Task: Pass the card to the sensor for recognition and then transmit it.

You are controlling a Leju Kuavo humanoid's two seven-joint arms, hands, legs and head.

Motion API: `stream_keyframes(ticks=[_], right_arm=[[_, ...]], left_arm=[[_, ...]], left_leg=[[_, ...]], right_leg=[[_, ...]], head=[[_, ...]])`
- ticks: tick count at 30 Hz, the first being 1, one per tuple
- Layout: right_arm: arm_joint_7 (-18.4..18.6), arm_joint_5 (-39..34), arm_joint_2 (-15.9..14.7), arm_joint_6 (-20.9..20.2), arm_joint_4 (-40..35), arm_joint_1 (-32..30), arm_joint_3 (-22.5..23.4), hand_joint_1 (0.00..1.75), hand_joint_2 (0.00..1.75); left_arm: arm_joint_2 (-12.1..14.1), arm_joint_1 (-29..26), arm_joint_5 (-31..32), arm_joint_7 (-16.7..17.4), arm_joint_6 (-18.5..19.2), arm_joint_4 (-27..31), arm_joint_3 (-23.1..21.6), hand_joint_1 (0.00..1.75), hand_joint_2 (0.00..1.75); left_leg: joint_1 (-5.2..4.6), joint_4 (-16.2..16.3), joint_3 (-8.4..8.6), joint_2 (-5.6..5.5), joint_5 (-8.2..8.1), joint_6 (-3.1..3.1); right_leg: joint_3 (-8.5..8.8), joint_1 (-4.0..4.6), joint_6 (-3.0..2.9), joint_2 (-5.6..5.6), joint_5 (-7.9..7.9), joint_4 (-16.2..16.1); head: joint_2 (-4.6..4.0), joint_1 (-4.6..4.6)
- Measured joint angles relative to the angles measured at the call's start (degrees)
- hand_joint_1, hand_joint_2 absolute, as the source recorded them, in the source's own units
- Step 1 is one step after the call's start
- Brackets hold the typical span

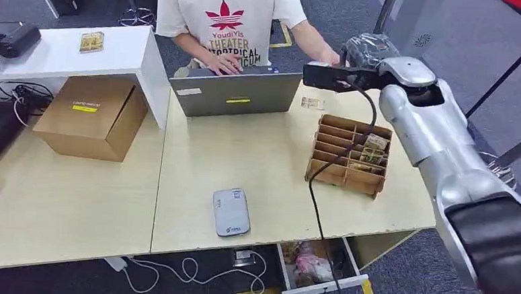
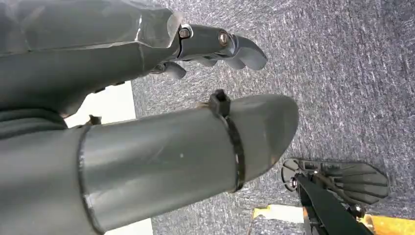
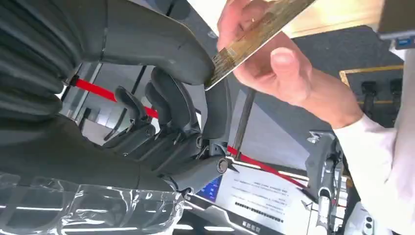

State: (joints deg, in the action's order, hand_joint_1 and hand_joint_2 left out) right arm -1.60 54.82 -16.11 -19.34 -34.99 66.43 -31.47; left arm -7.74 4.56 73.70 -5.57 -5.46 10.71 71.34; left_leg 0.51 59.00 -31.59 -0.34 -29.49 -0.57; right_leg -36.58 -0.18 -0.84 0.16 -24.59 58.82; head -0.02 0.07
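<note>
Light wooden table (image 1: pixel 244 159) over grey carpet, open drawer (image 1: pixel 319 268) under its front edge. Nearest on the table: grey card reader sensor (image 1: pixel 231 212), lying flat, alone near the front edge. Further back to the right, wooden slotted card rack (image 1: pixel 349 154) with a few cards in its right-hand slots. Cardboard box (image 1: pixel 92 116) on the left. Grey laptop (image 1: pixel 236 94) at the far edge, person in white printed T-shirt (image 1: pixel 227 17) seated behind it. Right hand (image 3: pixel 181 105) raised past the rack toward the person, thumb and finger pinching one end of the card (image 3: pixel 259 32); the person's hand (image 3: pixel 269 58) reaches around the card, thumb still open. Left hand (image 2: pixel 215 49) hangs over the carpet, fingers loosely curled, holding nothing.
</note>
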Motion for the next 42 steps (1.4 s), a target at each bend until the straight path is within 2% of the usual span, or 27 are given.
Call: stream_keyframes(ticks=[6, 10, 11, 12, 14, 20, 23, 25, 26, 27, 28, 42], right_arm=[[0.1, 0.0, 0.9, 0.1, 1.1, 1.1, -0.7, 1.54, 1.75], [0.2, 0.0, 1.4, 0.1, 1.9, 1.8, -0.9, 1.62, 1.75], [0.2, 0.0, 1.7, 0.1, 2.4, 2.1, -1.0, 1.59, 1.75], [0.1, -0.1, 2.1, 0.1, 2.9, 2.5, -1.0, 1.64, 1.75], [0.1, -0.3, 2.8, 0.2, 3.9, 3.1, -1.3, 1.61, 1.75], [0.8, -1.2, 5.1, 0.6, 6.2, 3.8, -1.9, 1.66, 1.75], [1.3, -1.6, 5.8, 0.9, 6.9, 3.8, -2.3, 1.61, 1.75], [1.7, -1.8, 6.0, 1.0, 7.4, 3.8, -2.3, 1.5, 1.75], [2.0, -1.9, 6.0, 1.2, 7.7, 3.8, -2.3, 1.33, 1.75], [2.0, -2.0, 5.9, 1.5, 7.8, 3.7, -2.3, 0.05, 1.75], [2.0, -2.1, 5.9, 1.7, 8.0, 3.5, -2.3, 0.0, 1.75], [2.8, -2.1, 5.9, 3.1, 8.4, 1.7, -2.3, 0.0, 1.75]], left_arm=[[-0.1, 0.0, 0.0, 0.0, 0.0, 0.0, 0.0, 0.0, 0.0], [-0.1, 0.0, 0.0, 0.0, 0.0, 0.0, 0.0, 0.0, 0.0], [-0.1, 0.0, 0.0, 0.1, 0.0, 0.0, 0.0, 0.0, 0.0], [-0.1, 0.0, -0.1, 0.2, 0.0, 0.0, 0.0, 0.0, 0.0], [-0.1, 0.0, -0.4, 0.4, -0.2, 0.0, 0.0, 0.0, 0.0], [-0.1, 0.0, -1.2, 0.7, -0.4, 0.0, 0.0, 0.0, 0.0], [-0.1, 0.0, -1.2, 0.7, -0.5, 0.0, 0.0, 0.0, 0.0], [0.0, 0.0, -1.0, 0.7, -0.5, 0.0, 0.0, 0.0, 0.0], [0.0, 0.0, -0.8, 0.6, -0.5, 0.0, 0.0, 0.0, 0.0], [0.0, 0.0, -0.6, 0.6, -0.4, 0.0, 0.0, 0.0, 0.0], [0.0, 0.0, -0.5, 0.6, -0.3, 0.0, 0.0, 0.0, 0.0], [0.3, 0.0, -0.7, 0.7, -0.3, 0.0, 0.0, 0.0, 0.0]], left_leg=[[0.0, 0.0, 0.01, -0.01, 0.0, 0.0], [-0.01, 0.0, -0.01, -0.01, 0.0, 0.0], [-0.01, 0.0, -0.01, 0.0, 0.0, 0.0], [0.0, 0.0, 0.0, 0.0, 0.0, 0.0], [0.0, 0.0, 0.01, 0.0, 0.0, 0.0], [0.01, 0.0, 0.02, 0.0, 0.01, -0.01], [0.01, 0.0, 0.02, 0.0, 0.01, -0.01], [0.01, 0.0, 0.02, -0.01, 0.01, -0.01], [0.0, 0.0, 0.02, -0.01, 0.01, -0.01], [0.0, 0.0, 0.03, -0.03, 0.01, -0.01], [0.0, 0.0, 0.03, -0.03, 0.01, -0.01], [0.0, 0.0, 0.03, 0.0, 0.0, -0.01]], right_leg=[[0.0, 0.0, 0.0, 0.0, 0.0, 0.0], [0.0, 0.0, 0.0, 0.0, 0.0, 0.0], [0.0, 0.0, 0.0, 0.0, 0.0, 0.0], [0.0, 0.0, 0.0, 0.0, 0.0, 0.0], [0.0, 0.0, 0.0, 0.0, 0.0, 0.0], [0.0, 0.01, 0.0, 0.0, 0.0, 0.0], [0.0, 0.01, 0.0, 0.0, 0.0, 0.0], [0.0, 0.01, 0.0, 0.0, 0.0, 0.0], [0.0, 0.01, 0.0, 0.0, 0.0, 0.0], [0.0, 0.01, 0.0, 0.0, 0.0, 0.0], [0.0, 0.01, 0.0, 0.0, 0.0, 0.0], [-0.01, 0.01, 0.0, 0.01, 0.0, 0.0]], head=[[0.0, 0.0], [0.0, 0.02], [0.0, 0.0], [0.0, 0.02], [0.0, 0.0], [0.0, 0.0], [0.0, 0.0], [0.0, 0.0], [0.0, 0.0], [0.0, 0.02], [0.0, 0.02], [0.0, 0.0]])
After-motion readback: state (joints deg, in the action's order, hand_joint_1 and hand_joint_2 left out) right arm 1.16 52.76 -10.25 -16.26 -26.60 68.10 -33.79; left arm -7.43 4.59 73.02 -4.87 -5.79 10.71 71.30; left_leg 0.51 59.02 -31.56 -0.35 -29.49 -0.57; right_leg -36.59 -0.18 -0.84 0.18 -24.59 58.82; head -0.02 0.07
